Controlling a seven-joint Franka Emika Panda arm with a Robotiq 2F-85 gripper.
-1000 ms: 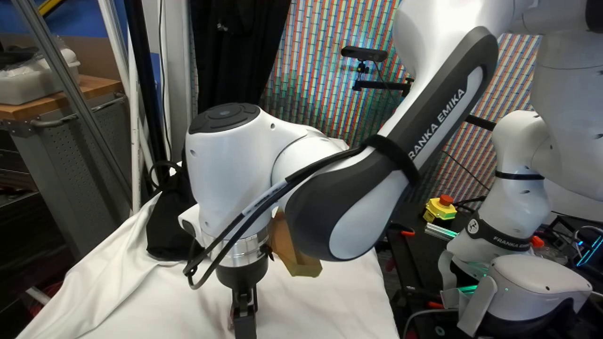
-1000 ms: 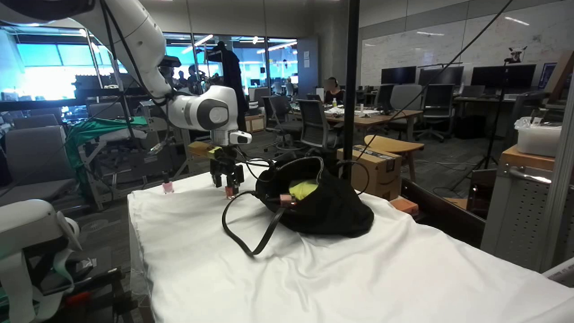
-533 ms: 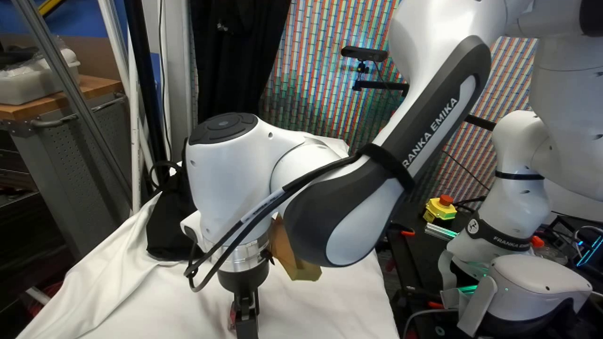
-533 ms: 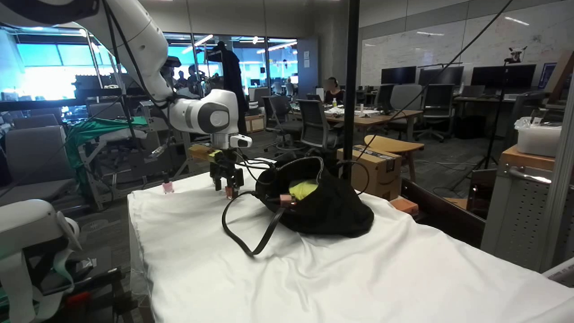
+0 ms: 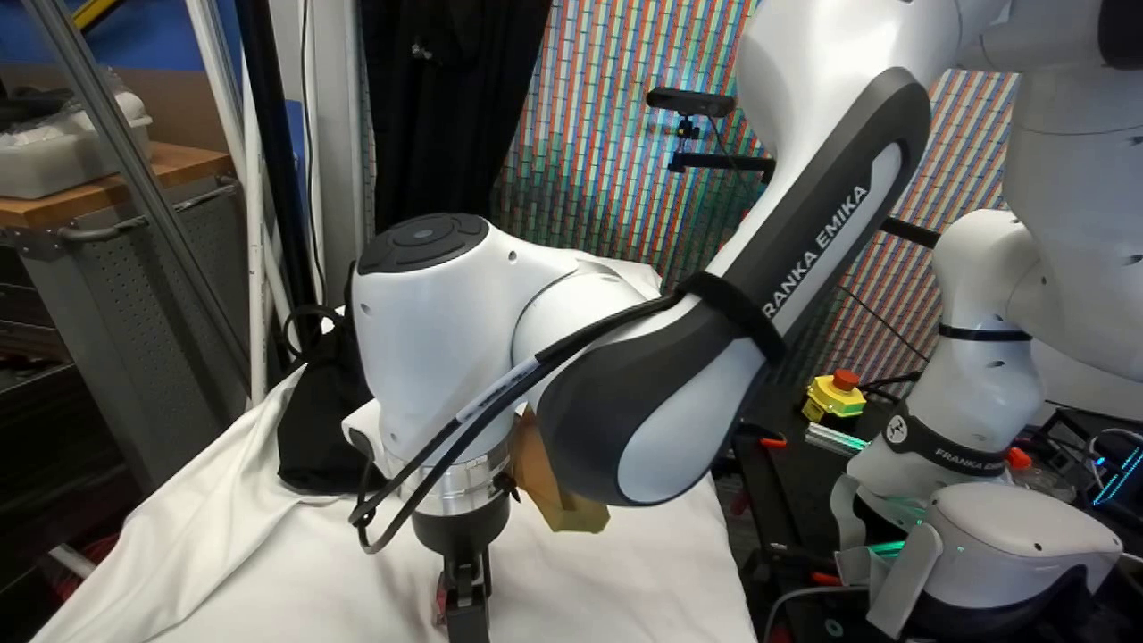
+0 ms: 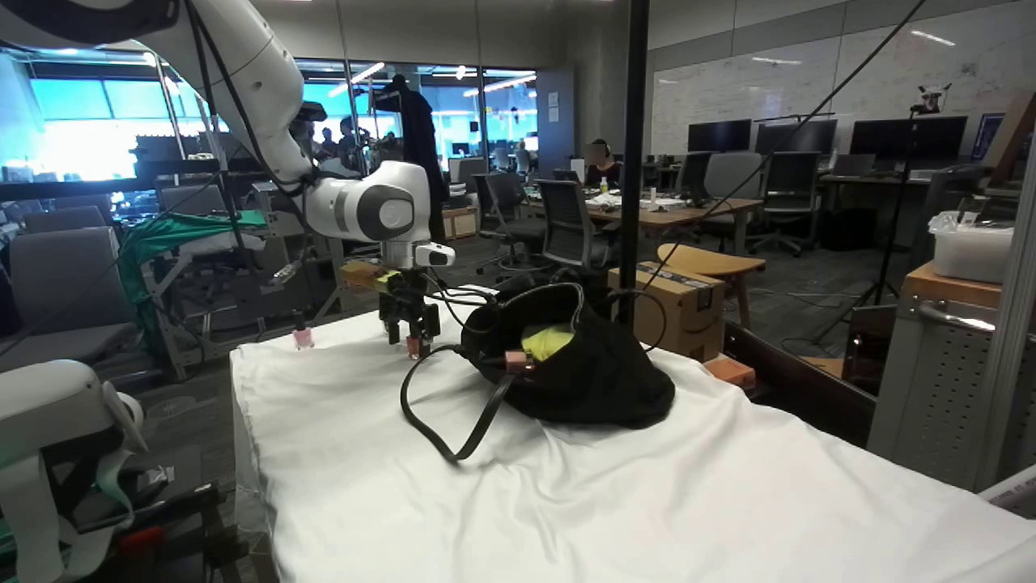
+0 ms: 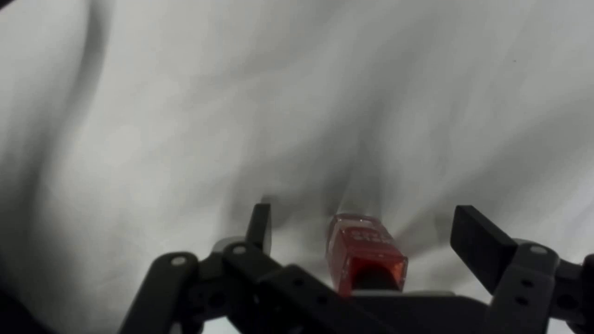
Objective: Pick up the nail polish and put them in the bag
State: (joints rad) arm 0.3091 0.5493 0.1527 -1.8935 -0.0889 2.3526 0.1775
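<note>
- Far left in an exterior view: pink nail polish bottle [image 6: 303, 338], looks upright near the edge of the white tablecloth [image 6: 324, 421], well apart from the gripper [image 7: 364, 232]. Sloppy later reach could bump it off.
- Gripper next: spread wide, pinching nothing. Wrist view has the fingers [image 7: 482, 246] standing apart on both sides of the red nail polish bottle. Closing too low could bunch the cloth; one finger landing first could tip the bottle.
- Red nail polish bottle [image 7: 365, 253]: on the cloth between the fingers, looks upright, cap mostly hidden. Smooth-looking glass, so a shallow or off-square pinch could slip or twist on the lift.
- Black bag strap [image 6: 487, 417]: looped on the cloth, near the red bottle. Could snag during the carry and drag the bag.
- Peach nail polish bottle [image 6: 516, 361]: at the bag's mouth, can't tell if inside or on the lip. A knock could roll it out.
- Black fabric handbag [image 6: 599, 380]: furthest right, mouth tilted sideways, yellow-green item [image 6: 549, 343] inside. Soft wall may sag if touched, so a drop could miss.
</note>
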